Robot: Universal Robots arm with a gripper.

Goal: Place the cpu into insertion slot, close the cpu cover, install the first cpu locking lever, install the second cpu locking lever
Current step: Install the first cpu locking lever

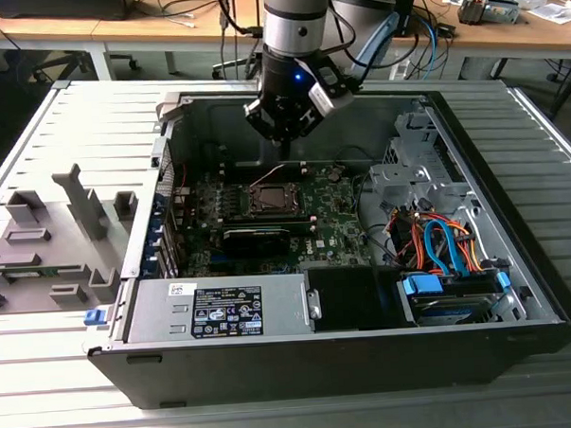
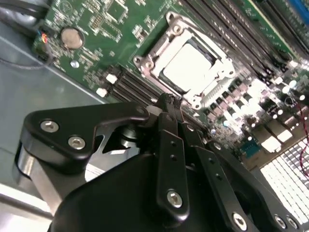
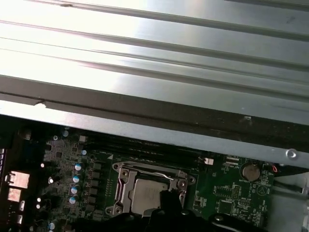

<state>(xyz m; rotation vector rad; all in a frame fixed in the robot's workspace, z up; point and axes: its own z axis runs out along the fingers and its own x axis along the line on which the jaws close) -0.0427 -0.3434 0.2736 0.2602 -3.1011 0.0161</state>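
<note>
The end effector (image 1: 284,143) hangs above the motherboard, fingers pressed together on nothing. Just beside and below its tips, the cpu (image 2: 189,67) sits in the insertion slot (image 2: 145,60), with the cpu cover (image 2: 219,60) framing it.

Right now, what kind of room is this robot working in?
Probably a workshop or robotics lab. An open computer case lies on a grooved metal bench, the gripper hangs over its green circuit board, and wooden desks strewn with cables stand behind.
</note>
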